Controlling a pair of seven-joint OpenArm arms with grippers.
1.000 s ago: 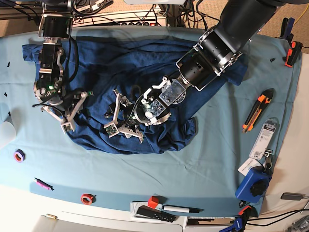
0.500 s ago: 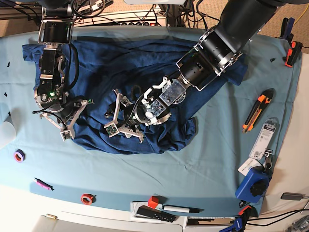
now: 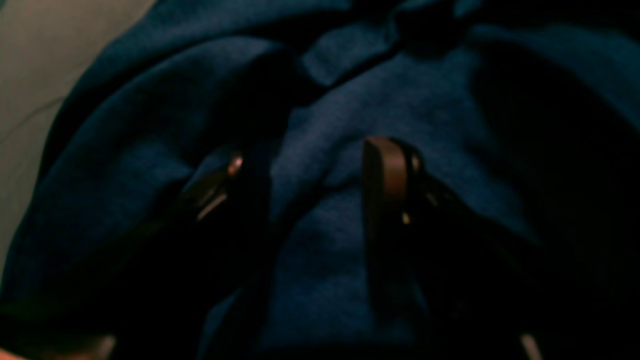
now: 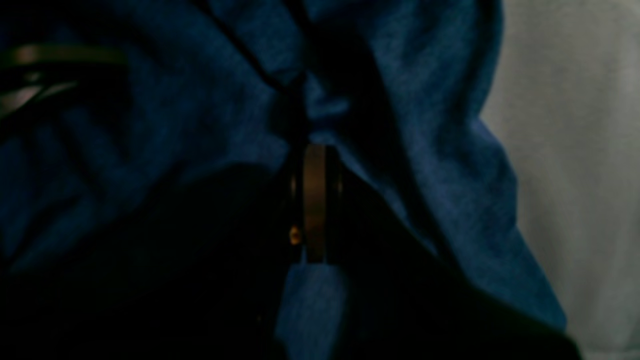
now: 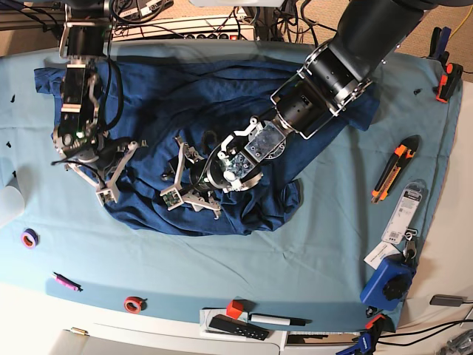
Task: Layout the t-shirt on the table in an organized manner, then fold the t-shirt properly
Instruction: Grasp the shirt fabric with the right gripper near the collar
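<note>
Right wrist view: right gripper pinches a shirt fold, apparently thin; pulling may slip it free.

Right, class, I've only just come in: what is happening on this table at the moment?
A two-armed robot is working on a dark navy-blue knit t-shirt that lies crumpled on the light teal cloth-covered table. The right gripper is shut and empty, held above the fabric near the shirt's edge. The left gripper rests open over the shirt's middle, a ridge of fabric between its fingers. The shirt is not yet flat, and no folding has begun.
</note>
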